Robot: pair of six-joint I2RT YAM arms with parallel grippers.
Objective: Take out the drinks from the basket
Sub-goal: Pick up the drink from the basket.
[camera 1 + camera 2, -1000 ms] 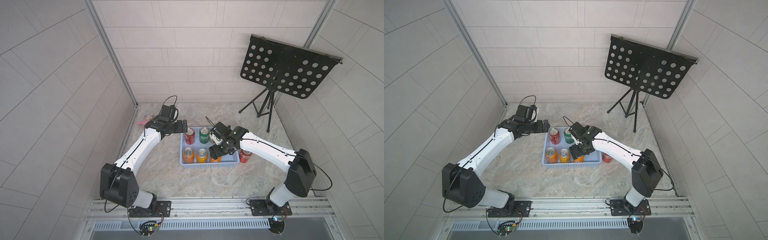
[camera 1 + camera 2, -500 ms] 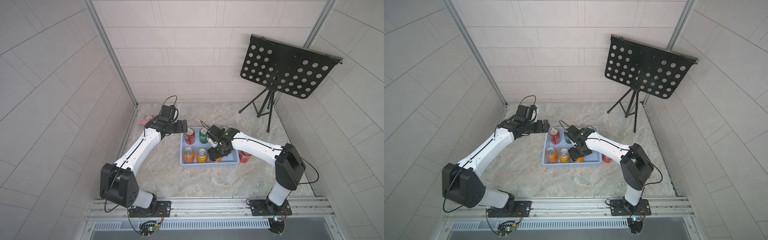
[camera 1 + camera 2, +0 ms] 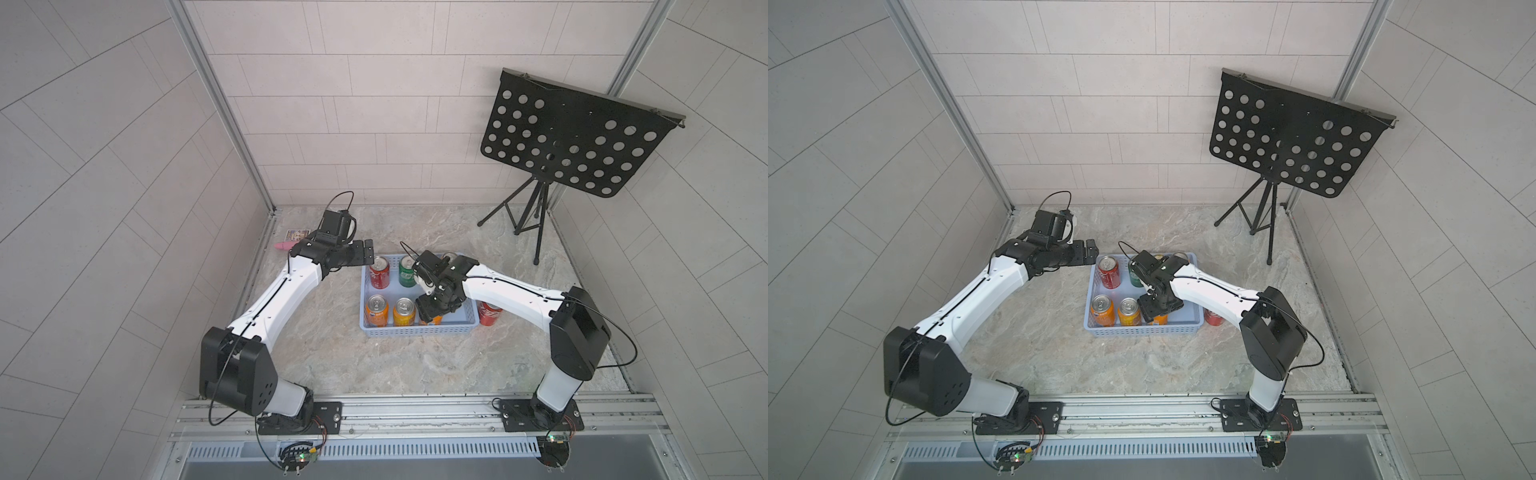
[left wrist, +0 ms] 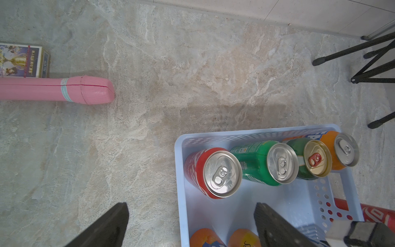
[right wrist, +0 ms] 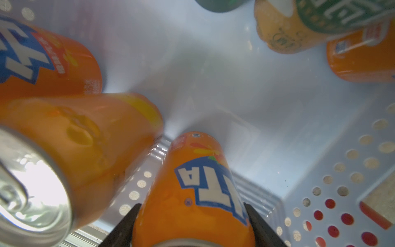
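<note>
Two grippers we're watching: the right gripper [image 5: 191, 206] squeezes an orange can [image 5: 192, 171] inside the basket [image 3: 415, 331]; the left gripper [image 4: 191, 205] hangs wide open, empty, over its corner.

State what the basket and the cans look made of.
The basket: probably plastic, pale blue, smooth and glossy, with moulded perforated walls. The red can: thin metal, likely aluminium, by its bright silver lid and pull tab; glossy printed side. The orange can: same glossy printed skin, so presumably the same metal.

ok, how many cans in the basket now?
7. Far row: red, green, gold-topped green, orange. Near row: two orange, a third in the right gripper. None looks hidden.
</note>
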